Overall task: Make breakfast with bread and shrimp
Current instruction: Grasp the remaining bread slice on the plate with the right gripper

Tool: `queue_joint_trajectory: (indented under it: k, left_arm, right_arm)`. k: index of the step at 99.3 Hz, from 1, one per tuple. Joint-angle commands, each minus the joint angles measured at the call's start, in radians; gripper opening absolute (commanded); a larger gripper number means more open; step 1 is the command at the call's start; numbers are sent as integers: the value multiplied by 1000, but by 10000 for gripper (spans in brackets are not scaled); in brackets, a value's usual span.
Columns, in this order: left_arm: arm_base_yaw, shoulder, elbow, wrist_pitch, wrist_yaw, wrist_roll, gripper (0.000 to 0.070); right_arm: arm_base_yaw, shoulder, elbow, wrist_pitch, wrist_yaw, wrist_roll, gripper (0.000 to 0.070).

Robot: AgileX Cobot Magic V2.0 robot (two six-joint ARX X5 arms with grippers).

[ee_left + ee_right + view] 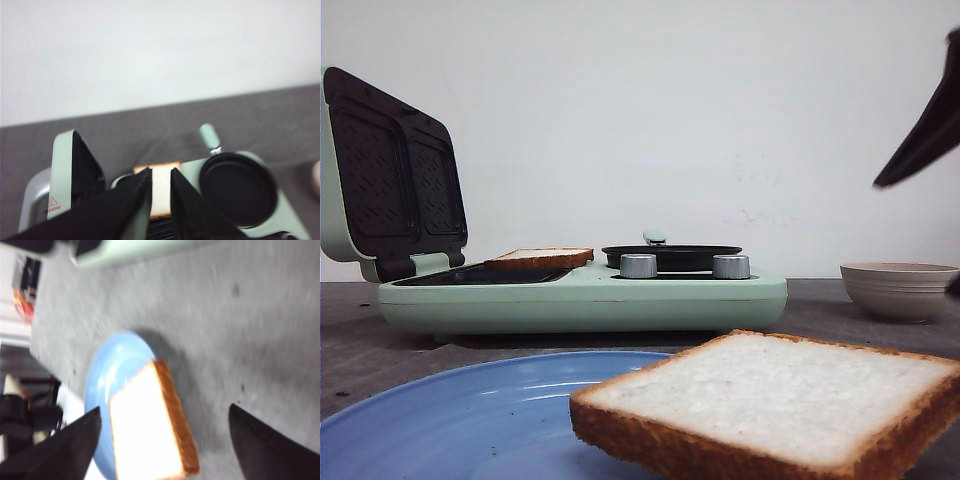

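Nearest: second bread slice [780, 405] resting on blue plate [450, 420], overhanging its rim. Right gripper [162, 440] above it, fingers spread wide, nothing held. Step in hand, by judgement: fetching this slice; next move calls for descent and closure across the crusts. Further: first slice [540, 258] on the open sandwich maker [580, 295]; left gripper [160, 200] over it, fingers slightly parted, empty. Beyond: bowl [898, 288], grey tabletop [360, 340], white wall [670, 110]. Shrimp not visible.

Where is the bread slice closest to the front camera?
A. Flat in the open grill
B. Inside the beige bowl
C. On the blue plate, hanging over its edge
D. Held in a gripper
C: the near bread slice lies on the blue plate, one side jutting past its rim; no gripper touches it.
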Motion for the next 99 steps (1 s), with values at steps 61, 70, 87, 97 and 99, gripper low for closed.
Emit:
queue_joint_trajectory:
  k: [61, 70, 87, 97, 99]
  left_arm:
    - [-107, -246, 23, -32, 4, 5, 10]
    - [-107, -259, 22, -42, 4, 5, 10]
    - [-107, -275, 14, -45, 4, 5, 10]
    - [-107, -277, 13, -48, 4, 5, 10]
    - [-107, -277, 13, -48, 4, 5, 10]
  right_arm:
    - [225, 284, 13, 6, -29, -71, 534]
    - [240, 283, 14, 6, -29, -72, 378]
    - [244, 283, 17, 6, -36, -95, 0]
    - [244, 273, 34, -5, -36, -95, 0]
    - [244, 270, 41, -9, -36, -95, 0]
